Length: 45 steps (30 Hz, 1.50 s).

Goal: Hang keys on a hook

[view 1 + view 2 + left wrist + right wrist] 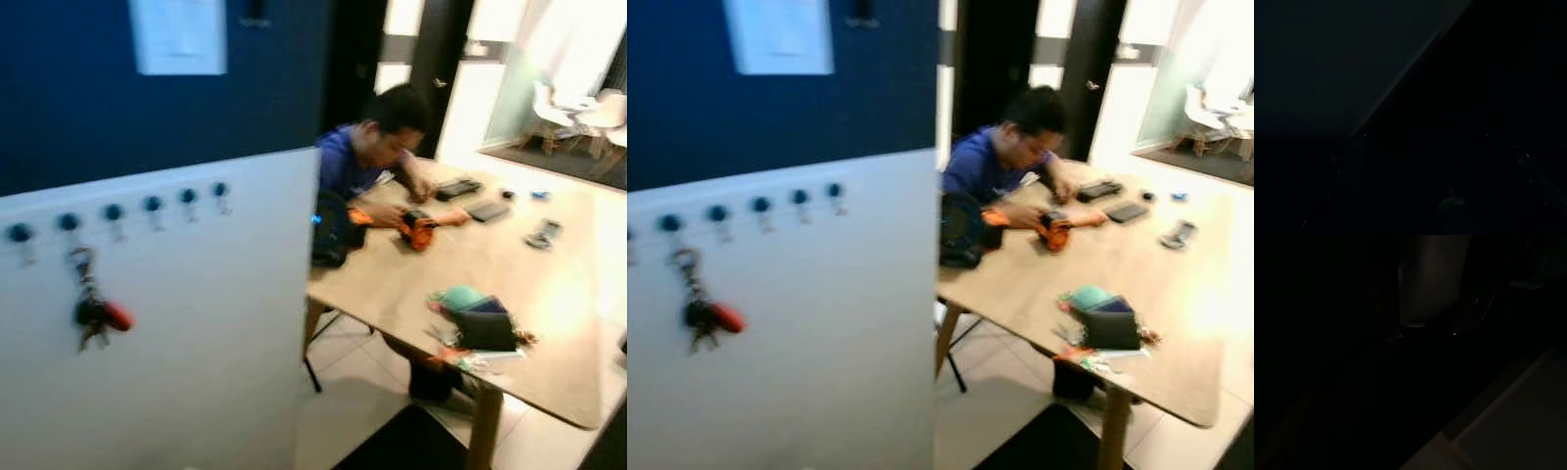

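Observation:
A bunch of keys point(96, 311) with a red fob hangs against a white panel point(216, 323) at the left. It hangs from the second hook point(69, 222) in a row of several blue-knobbed hooks; the other hooks, such as one at the right end point(219, 190), are bare. The picture is slightly blurred. Both arms hang idle, and both wrist views are almost black. The left wrist view gives just a faint pale slanted edge and the right one a dim pale shape.
Right of the panel, a person in a blue shirt point(362, 162) sits at a wooden table point(549, 294), handling an orange tool point(419, 230). Phones point(487, 211), a teal pouch point(458, 297) and a black wallet point(486, 330) lie there. A dark mat point(402, 446) covers part of the tiled floor.

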### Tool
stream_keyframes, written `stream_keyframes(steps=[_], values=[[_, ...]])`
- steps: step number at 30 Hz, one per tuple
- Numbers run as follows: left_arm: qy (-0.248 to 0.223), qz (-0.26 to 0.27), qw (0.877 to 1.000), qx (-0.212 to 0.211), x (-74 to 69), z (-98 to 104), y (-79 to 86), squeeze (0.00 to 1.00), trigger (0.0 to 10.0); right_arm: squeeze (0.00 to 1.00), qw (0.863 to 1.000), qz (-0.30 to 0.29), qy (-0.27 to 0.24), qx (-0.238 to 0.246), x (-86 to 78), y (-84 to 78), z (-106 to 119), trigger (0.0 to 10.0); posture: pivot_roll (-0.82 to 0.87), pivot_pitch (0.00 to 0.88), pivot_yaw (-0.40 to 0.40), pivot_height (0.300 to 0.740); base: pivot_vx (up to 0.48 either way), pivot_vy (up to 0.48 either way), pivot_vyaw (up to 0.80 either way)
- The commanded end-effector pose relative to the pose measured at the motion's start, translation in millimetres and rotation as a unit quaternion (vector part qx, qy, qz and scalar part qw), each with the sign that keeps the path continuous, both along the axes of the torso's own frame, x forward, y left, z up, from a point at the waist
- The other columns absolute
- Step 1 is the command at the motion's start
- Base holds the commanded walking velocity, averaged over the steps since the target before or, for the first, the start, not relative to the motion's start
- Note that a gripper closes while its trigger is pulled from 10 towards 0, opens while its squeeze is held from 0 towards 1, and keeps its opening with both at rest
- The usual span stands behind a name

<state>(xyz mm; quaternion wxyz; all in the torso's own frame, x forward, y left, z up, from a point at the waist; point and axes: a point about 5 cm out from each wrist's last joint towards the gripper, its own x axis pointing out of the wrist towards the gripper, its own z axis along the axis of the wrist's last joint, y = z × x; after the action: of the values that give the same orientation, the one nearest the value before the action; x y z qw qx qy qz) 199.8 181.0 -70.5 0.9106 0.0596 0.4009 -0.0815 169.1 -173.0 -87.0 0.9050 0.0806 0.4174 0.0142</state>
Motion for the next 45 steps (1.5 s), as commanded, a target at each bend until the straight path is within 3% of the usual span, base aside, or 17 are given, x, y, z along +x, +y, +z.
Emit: stream_keyframes(steps=[1,35,45], values=[[0.002,-0.003,1.0,0.001,-0.4,-0.5,-0.5,0.0,10.0,0.0,1.0,0.002,0.005,-0.003,-1.2,-2.1,-0.6,10.0,0.07,0.001,0.006,0.74,0.0,0.0,-0.8],[-0.004,0.006,1.0,0.002,0.0,-0.7,-1.5,0.0,10.0,0.0,1.0,0.011,0.005,-0.005,0.7,-1.7,0.1,10.0,0.07,0.0,0.0,0.74,0.0,0.0,-0.8],[-0.008,0.017,1.0,0.003,1.5,0.4,0.4,0.0,10.0,0.0,1.0,0.019,0.005,-0.008,1.5,-0.4,0.2,10.0,0.07,0.0,-0.002,0.74,0.0,0.0,0.0]])
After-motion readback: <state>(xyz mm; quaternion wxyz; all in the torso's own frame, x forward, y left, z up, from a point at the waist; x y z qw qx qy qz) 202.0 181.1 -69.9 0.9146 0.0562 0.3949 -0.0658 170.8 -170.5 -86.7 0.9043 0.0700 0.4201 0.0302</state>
